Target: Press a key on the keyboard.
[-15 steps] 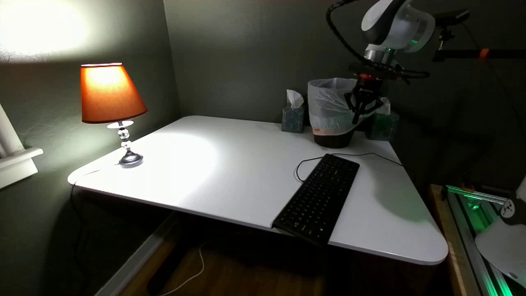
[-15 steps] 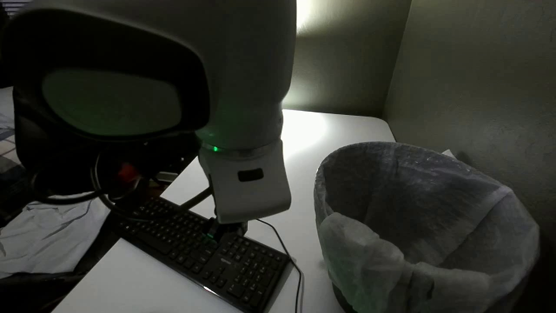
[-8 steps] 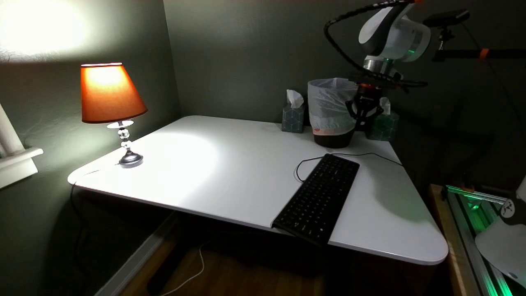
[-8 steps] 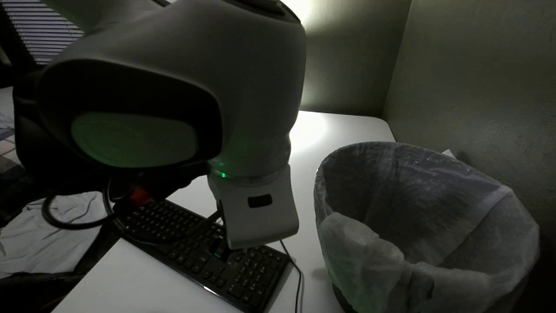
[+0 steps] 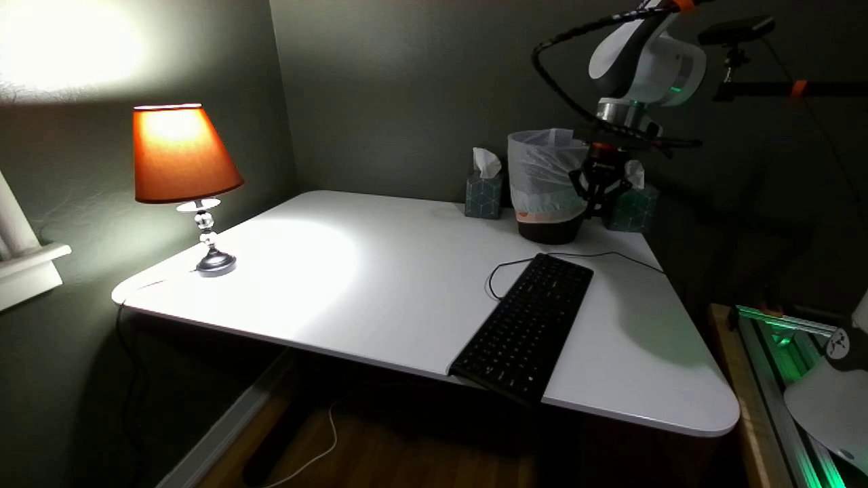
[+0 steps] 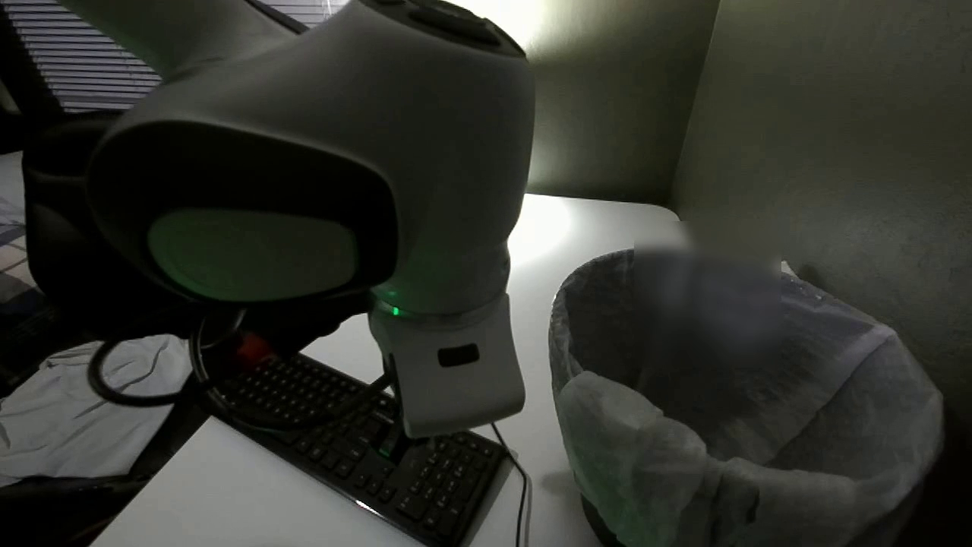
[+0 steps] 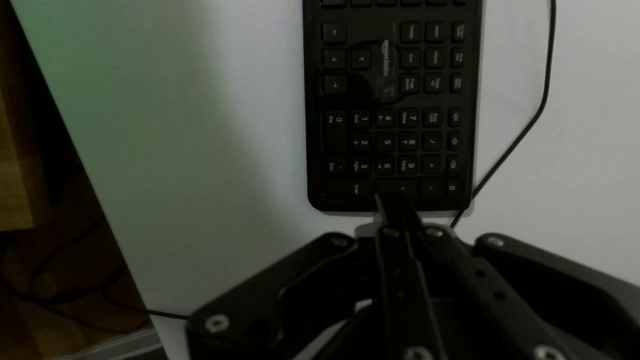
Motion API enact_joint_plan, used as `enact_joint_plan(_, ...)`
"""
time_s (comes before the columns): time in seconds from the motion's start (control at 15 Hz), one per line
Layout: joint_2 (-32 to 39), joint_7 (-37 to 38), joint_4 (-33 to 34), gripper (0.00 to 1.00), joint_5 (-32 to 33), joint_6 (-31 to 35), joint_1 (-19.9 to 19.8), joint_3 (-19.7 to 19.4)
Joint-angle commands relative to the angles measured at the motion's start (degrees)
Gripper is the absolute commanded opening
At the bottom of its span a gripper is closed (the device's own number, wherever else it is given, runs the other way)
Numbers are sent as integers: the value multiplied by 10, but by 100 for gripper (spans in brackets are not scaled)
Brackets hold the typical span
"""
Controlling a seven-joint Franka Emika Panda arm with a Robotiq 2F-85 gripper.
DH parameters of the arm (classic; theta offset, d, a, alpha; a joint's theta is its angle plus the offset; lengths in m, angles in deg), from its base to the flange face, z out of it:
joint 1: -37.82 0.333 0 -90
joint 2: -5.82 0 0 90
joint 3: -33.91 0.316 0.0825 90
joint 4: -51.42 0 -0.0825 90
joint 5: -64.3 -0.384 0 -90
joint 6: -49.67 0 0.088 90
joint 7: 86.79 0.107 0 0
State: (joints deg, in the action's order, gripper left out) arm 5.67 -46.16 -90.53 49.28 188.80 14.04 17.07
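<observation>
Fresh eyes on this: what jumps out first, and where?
First, the glowing orange lamp at the left of an exterior view, beside a bright pool of light on the white table. Then the lined bin, large at the lower right of an exterior view. In the wrist view, the black keyboard stands out against the pale surface, the shut gripper below overlapping its number-pad end in the image.

On the table (image 5: 407, 291), in an exterior view: lamp (image 5: 180, 163) at left; keyboard (image 5: 525, 329) at right, its near end at the table's front edge; bin (image 5: 544, 183) at back, behind the keyboard. Tissue box (image 5: 483, 195) just left of the bin; further tissue box (image 5: 635, 210) right of it, partly behind the gripper (image 5: 592, 211). In the wrist view: cable (image 7: 548, 67) right of the keyboard, reaching its corner.
</observation>
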Motion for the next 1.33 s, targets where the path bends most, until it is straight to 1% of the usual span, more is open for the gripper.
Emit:
enact_joint_plan(0.0, 42, 24, 13, 0, 17, 31, 19, -9)
enact_joint_plan(0.2, 69, 35, 19, 0, 30, 65, 30, -11)
enact_joint_plan(0.4, 96, 33, 28, 0, 34, 82, 39, -14)
enact_joint_plan(0.8, 135, 20, 50, 0, 26, 88, 51, -18)
enact_joint_plan(1.27, 169, 10, 75, 0, 20, 86, 55, -20)
